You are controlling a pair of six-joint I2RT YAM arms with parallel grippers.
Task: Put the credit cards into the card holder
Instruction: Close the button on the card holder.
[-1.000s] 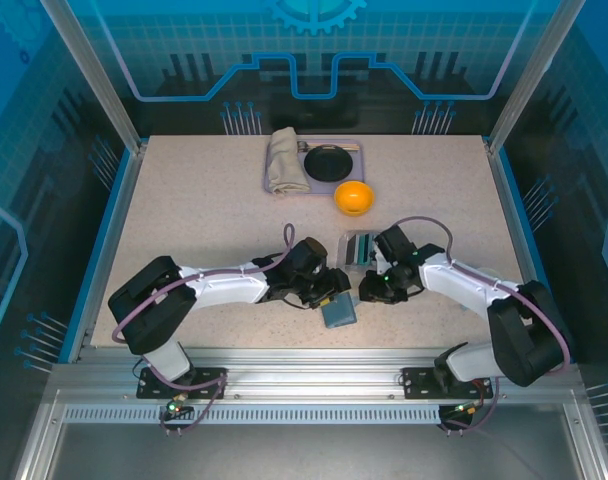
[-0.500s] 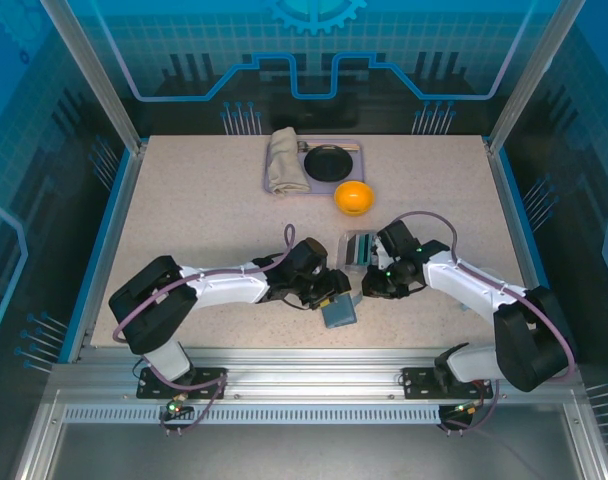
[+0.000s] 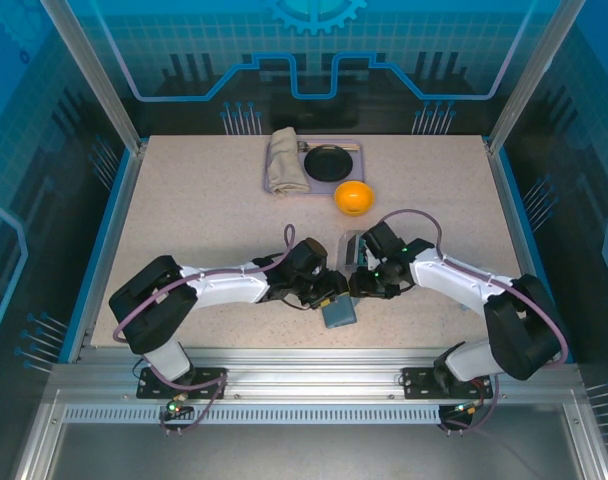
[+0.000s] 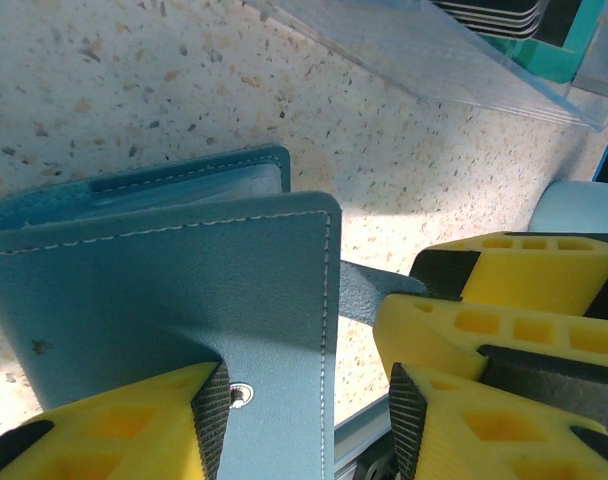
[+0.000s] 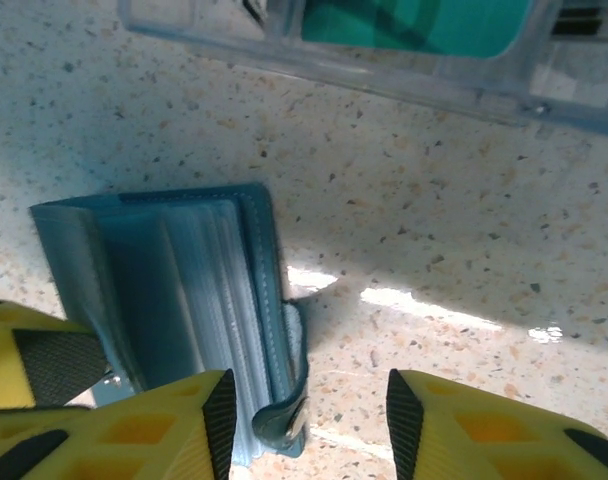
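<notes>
Nothing can be read anywhere: no words, numbers or brand marks. The nearest thing to a sign is a pale gear emblem (image 3: 329,15) printed on the blue back wall (image 3: 434,50) (the top edge of the overhead view cuts it off), with angular circuit-like lines drawn beneath it. The credit cards (image 5: 414,25) in the clear case (image 5: 384,75) show bands of green and dark colour, but any print on them is too blurred to make out.
</notes>
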